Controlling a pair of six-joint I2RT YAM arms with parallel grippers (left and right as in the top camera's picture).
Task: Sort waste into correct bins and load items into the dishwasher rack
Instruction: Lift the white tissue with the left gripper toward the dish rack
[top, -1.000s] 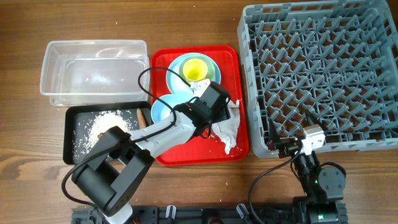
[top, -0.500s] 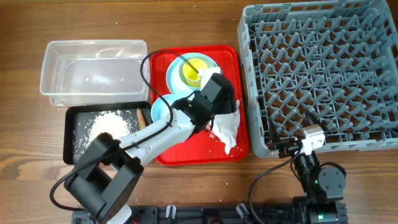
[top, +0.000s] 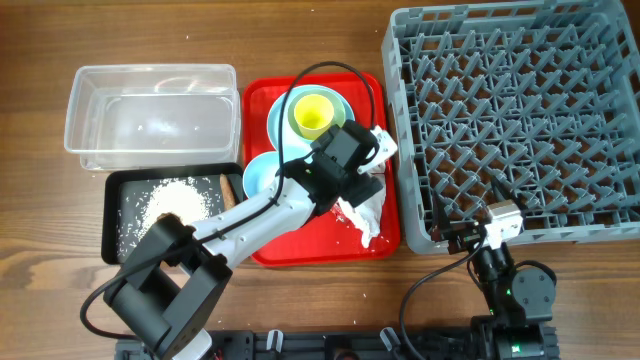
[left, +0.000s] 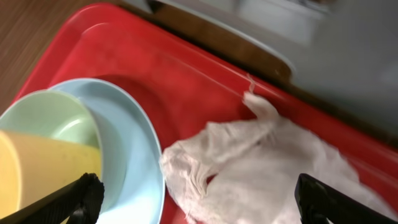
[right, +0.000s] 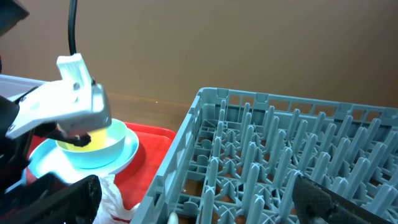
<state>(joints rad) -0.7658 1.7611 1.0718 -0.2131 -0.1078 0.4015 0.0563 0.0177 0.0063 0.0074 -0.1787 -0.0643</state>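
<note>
My left gripper (top: 362, 178) is open and empty, hovering over the crumpled white napkin (top: 366, 212) on the red tray's right side. In the left wrist view the napkin (left: 261, 162) lies between the open fingers (left: 199, 211), with the light blue plate (left: 134, 155), pale green bowl (left: 53, 118) and yellow cup (left: 34, 177) to the left. The cup (top: 312, 113) sits in the green bowl on the plate (top: 278, 112). A smaller blue bowl (top: 256, 176) is partly hidden by my arm. My right gripper (top: 490, 228) is open and empty by the grey rack's (top: 520, 110) front edge. The red wrapper is out of view.
The clear tub (top: 150, 115) stands at the back left. The black tray (top: 165, 212) in front of it holds white crumbs and a brown stick (top: 228, 188). The red serving tray (top: 300, 250) lies between the bins and the rack. The right wrist view shows the rack's pegs (right: 280, 162).
My left gripper has risen a little above the napkin. The right arm has not moved.
</note>
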